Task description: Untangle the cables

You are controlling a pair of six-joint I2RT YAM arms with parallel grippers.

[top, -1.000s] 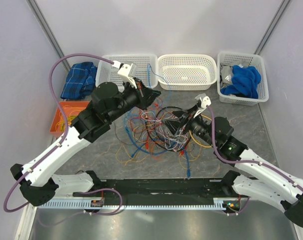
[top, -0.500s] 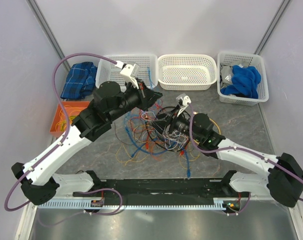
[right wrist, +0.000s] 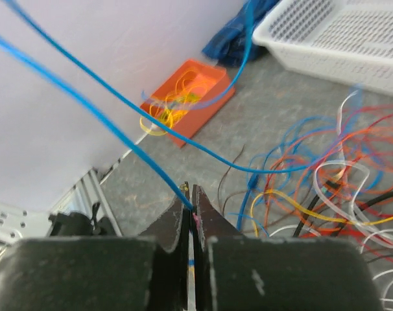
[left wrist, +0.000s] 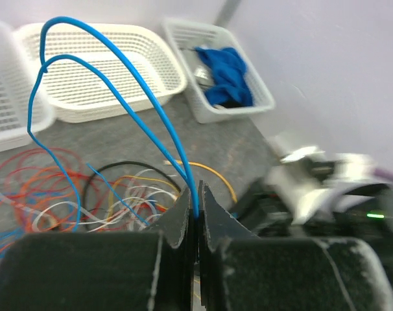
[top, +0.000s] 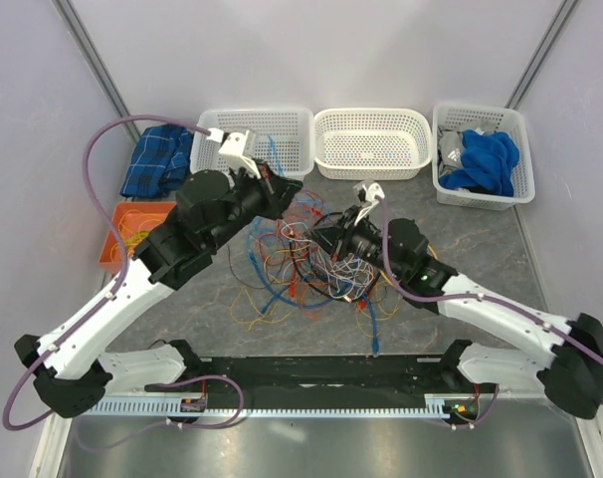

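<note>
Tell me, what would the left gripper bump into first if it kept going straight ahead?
Likely nothing close: the left gripper, shut on a blue wire, points over the cables toward the basket with blue cloth. The right arm sits just beside that line; depth is unclear.

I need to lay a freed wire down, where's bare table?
Bare table lies between the right basket and the right arm. The middle basket is empty. Crowded centre: cables, left gripper and right gripper each pinching blue wire.

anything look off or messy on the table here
Yes: the cables lie in one tangled heap mid-table, and blue wire arches up out of it, pinched in the left gripper and the right gripper.
</note>
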